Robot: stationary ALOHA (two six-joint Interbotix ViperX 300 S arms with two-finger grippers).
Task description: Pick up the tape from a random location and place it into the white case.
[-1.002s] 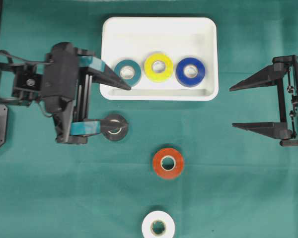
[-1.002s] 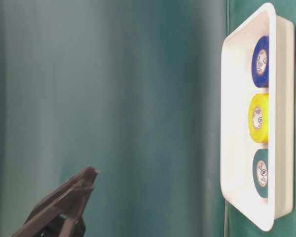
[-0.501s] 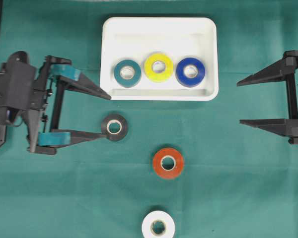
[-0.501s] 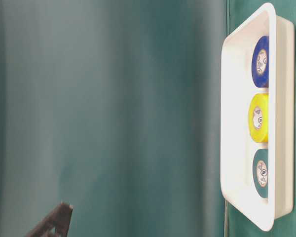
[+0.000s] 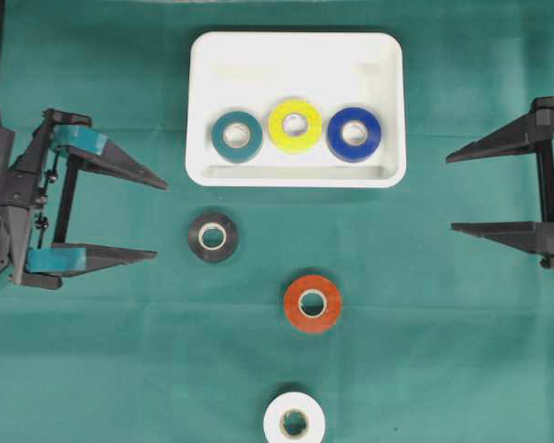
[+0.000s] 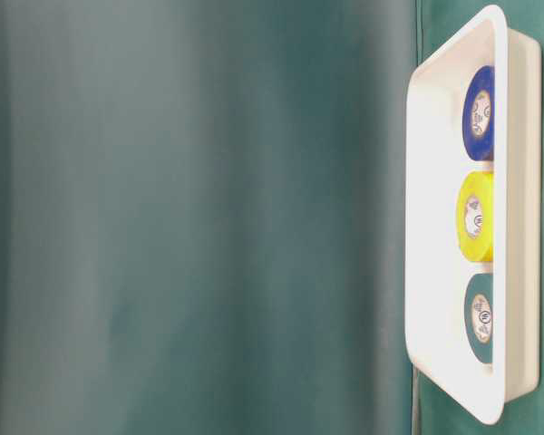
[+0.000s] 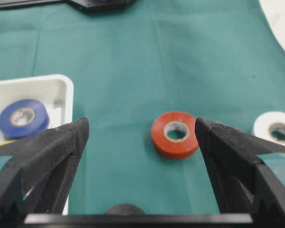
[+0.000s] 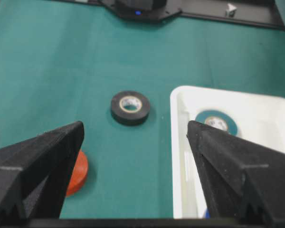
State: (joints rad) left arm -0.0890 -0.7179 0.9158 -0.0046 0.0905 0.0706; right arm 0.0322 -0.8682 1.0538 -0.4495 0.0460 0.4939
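The white case [image 5: 295, 41] lies at the top middle of the green cloth, holding a teal tape [image 5: 237, 135], a yellow tape [image 5: 295, 124] and a blue tape [image 5: 355, 134] in a row. On the cloth below it lie a black tape [image 5: 212, 236], a red tape [image 5: 312, 302] and a white tape [image 5: 294, 422]. My left gripper [image 5: 161, 220] stands open and empty, just left of the black tape. At the right edge my right gripper [image 5: 450, 193] is open and empty, apart from the case. The left wrist view shows the red tape [image 7: 175, 134] ahead between the fingers.
Green cloth covers the whole table. The table-level view shows only the case [image 6: 453, 91] with its three rolls and a green backdrop. The right wrist view shows the black tape [image 8: 129, 107] beside the case's rim [image 8: 180, 142].
My left gripper has drawn back to the left, away from the case's corner and the black tape, staying open. It has left the table-level view. The right gripper shifted slightly right.
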